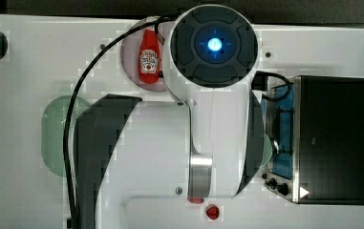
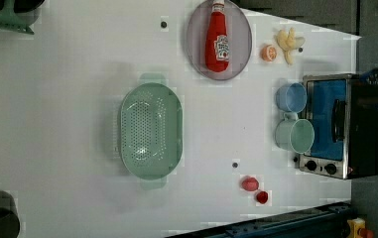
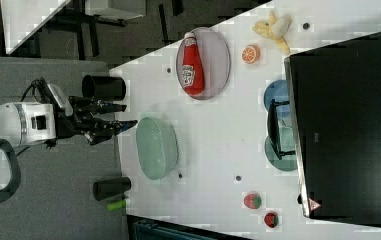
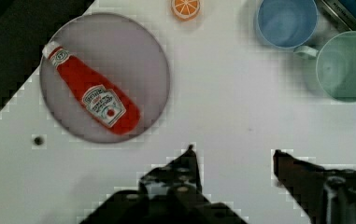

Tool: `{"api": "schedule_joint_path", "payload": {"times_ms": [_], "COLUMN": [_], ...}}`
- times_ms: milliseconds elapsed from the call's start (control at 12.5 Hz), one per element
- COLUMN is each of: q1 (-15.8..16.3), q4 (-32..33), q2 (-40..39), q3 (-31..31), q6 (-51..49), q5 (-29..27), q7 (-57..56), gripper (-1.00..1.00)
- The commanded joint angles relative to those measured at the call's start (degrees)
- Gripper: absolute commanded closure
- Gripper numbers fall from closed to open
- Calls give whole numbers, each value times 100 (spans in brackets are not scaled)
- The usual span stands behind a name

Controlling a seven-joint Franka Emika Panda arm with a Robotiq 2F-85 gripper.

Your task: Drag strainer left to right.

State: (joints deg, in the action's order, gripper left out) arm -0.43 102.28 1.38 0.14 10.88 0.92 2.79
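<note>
One gripper [image 3: 128, 122] is hovering high over the table, off to one side of the strainer [image 2: 151, 131], jaws spread wide and empty, positioning for a rim hold before dragging across the desk [image 2: 67, 99].

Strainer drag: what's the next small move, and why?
Probably bring the pincer over to the strainer. The pincer stands open and holds nothing, hanging clear of the strainer, which sits untouched on the white table.

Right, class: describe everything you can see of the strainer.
The strainer is a pale mint-green oval bowl, plastic by its look, its inside dotted with rows of small holes, with a small tab handle at each end. It sits upright and empty on the white table, apart from the other things. Nothing touches it.
</note>
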Motion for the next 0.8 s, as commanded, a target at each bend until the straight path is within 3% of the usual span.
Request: {"api": "schedule_joint_path", "payload": {"times_ms": [80,240,480,800], "q1": [62,92,170,191], "q4": [617,619,622,630], "q2": [1869,1818,1604,1037], "q3": [-303,-96,534,1635], "q6": [-1071,-1066,-999,-615], "q5": [176,172,168,168], "q7": [336,338,541,1821], "gripper": [-58,-99,-100,-100]}}
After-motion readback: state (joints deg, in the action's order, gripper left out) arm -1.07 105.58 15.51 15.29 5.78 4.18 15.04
